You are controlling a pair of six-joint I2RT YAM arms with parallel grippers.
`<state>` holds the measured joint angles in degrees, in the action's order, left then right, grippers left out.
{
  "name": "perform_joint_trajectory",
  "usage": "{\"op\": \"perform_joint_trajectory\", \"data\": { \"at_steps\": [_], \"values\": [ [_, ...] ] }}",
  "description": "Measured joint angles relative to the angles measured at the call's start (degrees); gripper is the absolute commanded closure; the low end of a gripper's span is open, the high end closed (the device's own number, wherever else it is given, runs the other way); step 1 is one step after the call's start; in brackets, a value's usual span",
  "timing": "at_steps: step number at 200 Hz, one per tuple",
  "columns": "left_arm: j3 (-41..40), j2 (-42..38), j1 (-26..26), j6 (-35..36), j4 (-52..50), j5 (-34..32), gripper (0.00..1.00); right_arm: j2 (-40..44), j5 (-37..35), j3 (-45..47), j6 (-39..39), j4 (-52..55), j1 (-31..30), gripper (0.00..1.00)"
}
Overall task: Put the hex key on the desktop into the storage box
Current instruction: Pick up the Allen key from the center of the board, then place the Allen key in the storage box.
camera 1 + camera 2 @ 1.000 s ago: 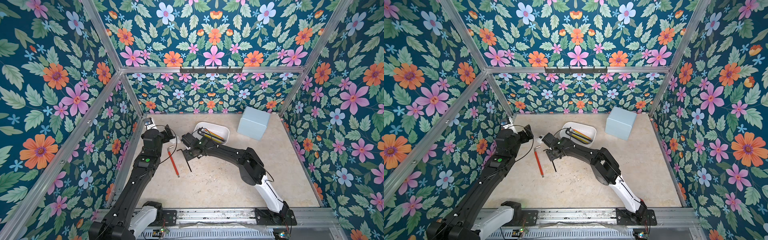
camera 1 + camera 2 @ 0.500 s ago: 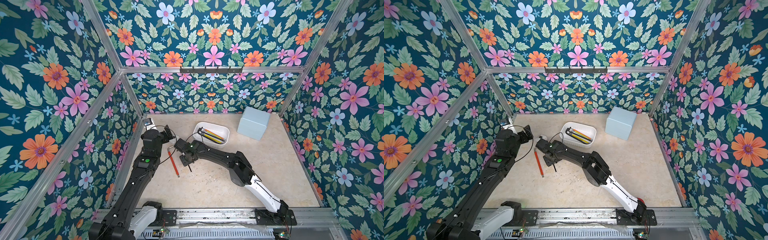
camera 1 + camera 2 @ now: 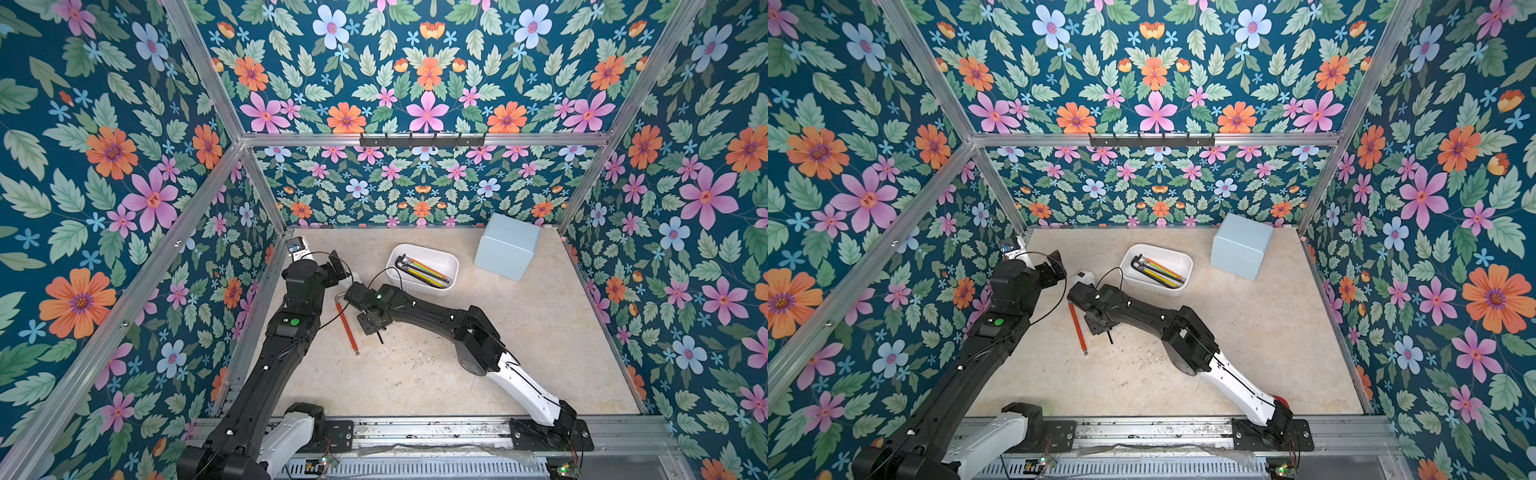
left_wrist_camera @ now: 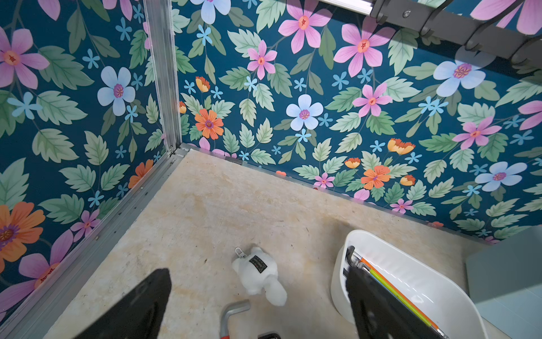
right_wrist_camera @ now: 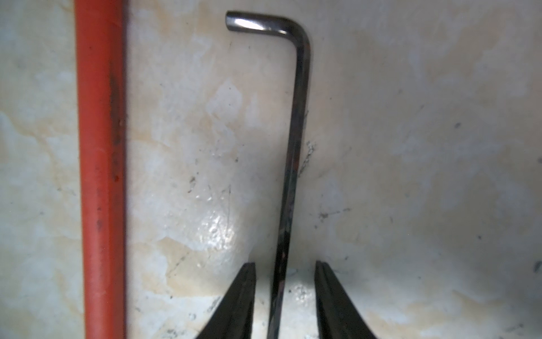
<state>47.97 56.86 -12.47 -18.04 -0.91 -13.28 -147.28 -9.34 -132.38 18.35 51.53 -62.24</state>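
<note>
A thin dark hex key (image 5: pixel 293 161) lies flat on the beige desktop (image 3: pixel 436 374). My right gripper (image 5: pixel 284 264) is low over it, its jaws straddling the long shaft with a small gap on each side, so it is open. In both top views that gripper (image 3: pixel 371 322) (image 3: pixel 1098 322) hides most of the key; only the key's end (image 3: pixel 380 336) pokes out. A red-sleeved hex key (image 3: pixel 347 328) (image 5: pixel 101 176) lies parallel just beside it. The white storage box (image 3: pixel 415 287) (image 4: pixel 340 281) holds several coloured hex keys (image 3: pixel 424 270). My left gripper (image 4: pixel 258 271) stands wide open and empty near the back left.
A pale blue cube-shaped box (image 3: pixel 507 251) stands at the back right. A small white plush toy (image 4: pixel 258 276) lies between the left gripper and the storage box. Flowered walls with aluminium rails (image 3: pixel 266 291) close in the desktop on three sides.
The right arm has shifted slightly left and settled over the thin hex key, and its jaws have narrowed around the shaft. The left arm has not moved.
</note>
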Motion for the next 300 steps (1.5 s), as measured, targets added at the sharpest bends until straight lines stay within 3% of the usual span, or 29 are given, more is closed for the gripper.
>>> {"op": "perform_joint_trajectory", "data": {
  "at_steps": [25,54,169,235,300],
  "values": [
    [0.0,-0.15,0.0,0.0,0.0,0.0,0.0,-0.15,-0.87,0.04,0.63,-0.09,-0.59,0.77],
    [0.0,-0.15,0.0,0.0,0.02,0.0,0.01,0.0,-1.44,1.27,1.31,-0.87,-1.25,1.0],
    [0.0,-0.92,0.0,0.02,0.0,-0.09,0.01,6.64,1.84,12.09,0.94,-6.84,0.13,1.0],
    [0.57,-1.64,0.0,0.04,-0.22,-0.31,0.0,19.21,7.91,26.88,-5.09,-9.75,5.01,1.0],
    [1.9,-1.22,0.0,0.04,-0.42,-0.28,0.01,29.49,9.22,34.03,-15.69,-13.77,10.75,1.0]
  ]
}}
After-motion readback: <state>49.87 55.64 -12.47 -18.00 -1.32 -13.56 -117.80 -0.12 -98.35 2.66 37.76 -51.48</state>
